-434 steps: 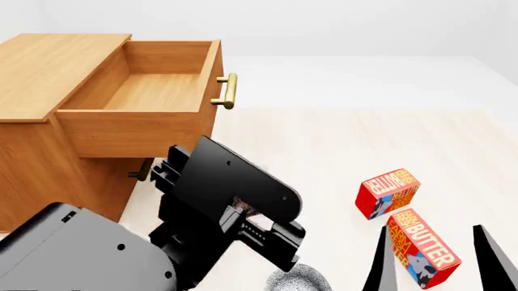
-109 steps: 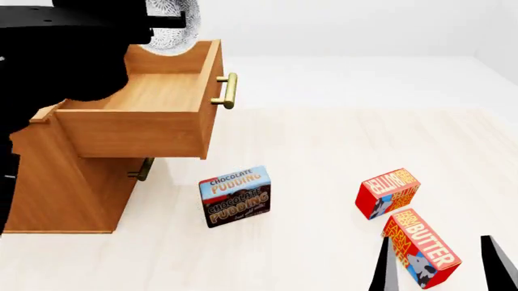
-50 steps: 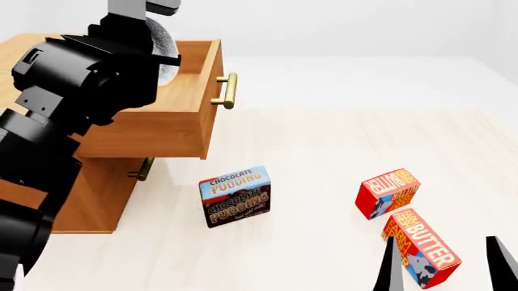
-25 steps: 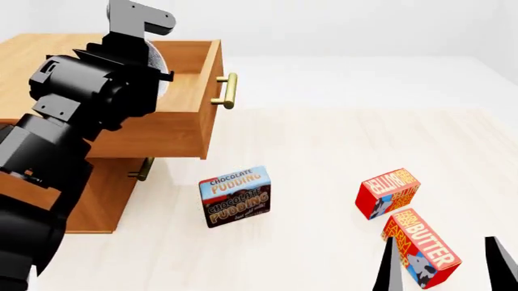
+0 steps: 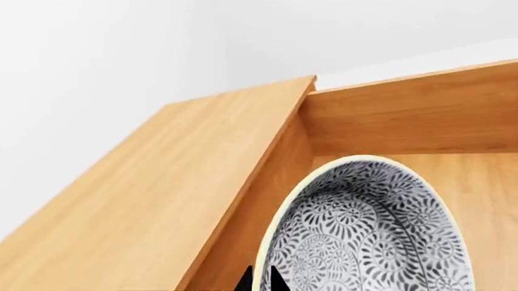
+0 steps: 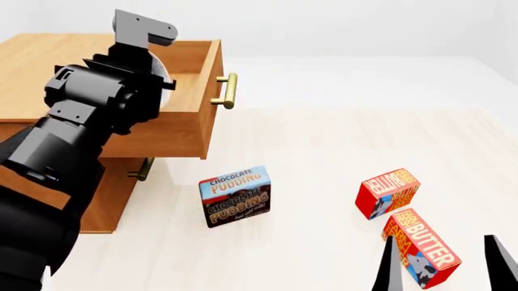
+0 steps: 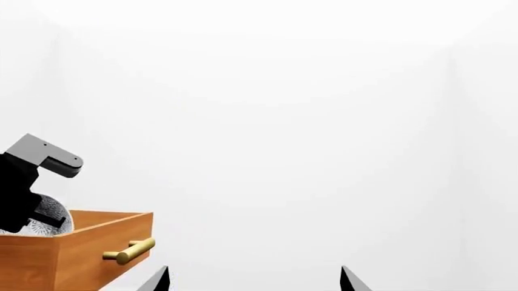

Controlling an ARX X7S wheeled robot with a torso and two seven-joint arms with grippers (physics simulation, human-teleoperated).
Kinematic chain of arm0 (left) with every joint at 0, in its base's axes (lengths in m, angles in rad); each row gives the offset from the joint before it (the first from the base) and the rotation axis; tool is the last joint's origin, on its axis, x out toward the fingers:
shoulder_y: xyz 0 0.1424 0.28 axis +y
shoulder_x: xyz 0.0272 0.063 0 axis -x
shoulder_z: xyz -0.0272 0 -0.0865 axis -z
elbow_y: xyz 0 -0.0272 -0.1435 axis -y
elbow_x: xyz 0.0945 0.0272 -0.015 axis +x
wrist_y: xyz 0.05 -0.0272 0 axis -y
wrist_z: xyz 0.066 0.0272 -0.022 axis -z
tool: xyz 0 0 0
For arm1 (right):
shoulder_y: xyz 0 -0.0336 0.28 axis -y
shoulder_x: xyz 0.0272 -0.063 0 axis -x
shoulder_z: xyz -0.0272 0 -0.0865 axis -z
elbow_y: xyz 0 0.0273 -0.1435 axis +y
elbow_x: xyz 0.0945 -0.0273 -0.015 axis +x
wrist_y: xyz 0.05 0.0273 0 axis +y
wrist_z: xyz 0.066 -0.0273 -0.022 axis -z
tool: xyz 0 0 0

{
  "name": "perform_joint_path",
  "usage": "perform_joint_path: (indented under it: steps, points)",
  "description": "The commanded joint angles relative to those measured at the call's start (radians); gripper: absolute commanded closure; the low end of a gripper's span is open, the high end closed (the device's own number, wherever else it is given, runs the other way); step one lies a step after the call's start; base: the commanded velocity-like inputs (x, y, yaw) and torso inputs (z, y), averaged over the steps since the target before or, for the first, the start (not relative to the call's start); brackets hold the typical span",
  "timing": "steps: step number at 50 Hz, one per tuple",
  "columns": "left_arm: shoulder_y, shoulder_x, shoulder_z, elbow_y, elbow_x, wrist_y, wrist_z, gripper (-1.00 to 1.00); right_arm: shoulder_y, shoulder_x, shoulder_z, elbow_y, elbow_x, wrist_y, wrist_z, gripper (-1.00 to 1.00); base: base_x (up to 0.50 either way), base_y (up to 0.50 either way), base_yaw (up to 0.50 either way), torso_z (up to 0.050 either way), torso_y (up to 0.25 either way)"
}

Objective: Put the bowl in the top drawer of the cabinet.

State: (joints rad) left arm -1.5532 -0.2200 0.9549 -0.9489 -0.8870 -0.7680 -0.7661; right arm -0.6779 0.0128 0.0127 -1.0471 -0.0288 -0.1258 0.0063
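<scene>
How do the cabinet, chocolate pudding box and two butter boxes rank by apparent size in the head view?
1. cabinet
2. chocolate pudding box
3. Two butter boxes, upper and lower: too alike, and the lower sits nearer the camera.

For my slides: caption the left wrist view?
Left gripper holding the patterned bowl inside the open top drawer.
</scene>
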Motion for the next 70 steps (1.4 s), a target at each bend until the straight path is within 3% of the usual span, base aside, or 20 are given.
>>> perform_joint_path:
  steps: [1,16,17,32,42,50,57,62,66,70]
  points:
    - [-0.003,0.020,0.006,-0.045,0.033,0.025,0.028,1.00,0.013,0.004,-0.001,0.000,0.004,0.017,0.002,-1.00,0.00,0.00,0.00,0.000,0.000]
    - [-0.001,0.028,0.008,-0.061,0.032,0.023,0.054,1.00,0.016,0.015,-0.004,0.000,0.010,0.023,0.012,-1.00,0.00,0.00,0.00,0.000,0.001]
    - [-0.002,0.028,0.007,-0.060,0.030,0.022,0.054,-1.00,0.015,0.015,-0.004,0.000,0.010,0.023,0.013,-1.00,0.00,0.00,0.00,0.000,0.000]
    - [-0.005,-0.024,-0.004,0.054,0.022,-0.013,-0.018,-1.00,0.009,0.022,-0.005,0.000,0.013,0.015,0.020,-1.00,0.00,0.00,0.00,0.000,0.000]
    - [-0.030,-0.121,-0.036,0.357,-0.023,-0.098,-0.147,-1.00,-0.001,0.013,-0.008,0.000,0.006,0.001,0.010,-1.00,0.00,0.00,0.00,0.000,0.000]
    - [0.017,-0.234,-0.108,0.695,-0.192,-0.251,-0.242,-1.00,-0.013,0.019,0.004,0.000,0.018,-0.017,0.012,-1.00,0.00,0.00,0.00,0.000,0.000]
    - [0.165,-0.396,-0.233,1.145,-0.441,-0.314,-0.426,-1.00,-0.033,0.038,0.005,0.000,0.025,-0.044,0.028,-1.00,0.00,0.00,0.00,0.000,0.000]
    - [0.286,-0.502,-0.304,1.404,-0.569,-0.276,-0.528,-1.00,-0.052,0.036,0.005,0.000,0.021,-0.068,0.027,-1.00,0.00,0.00,0.00,0.000,0.000]
    - [0.413,-0.588,-0.352,1.600,-0.601,-0.200,-0.567,-1.00,-0.067,0.018,0.009,0.000,0.014,-0.086,0.010,-1.00,0.00,0.00,0.00,0.000,0.000]
    - [0.568,-0.665,-0.381,1.783,-0.534,-0.114,-0.587,-1.00,-0.079,-0.003,0.008,0.000,0.003,-0.103,-0.007,-1.00,0.00,0.00,0.00,0.000,0.000]
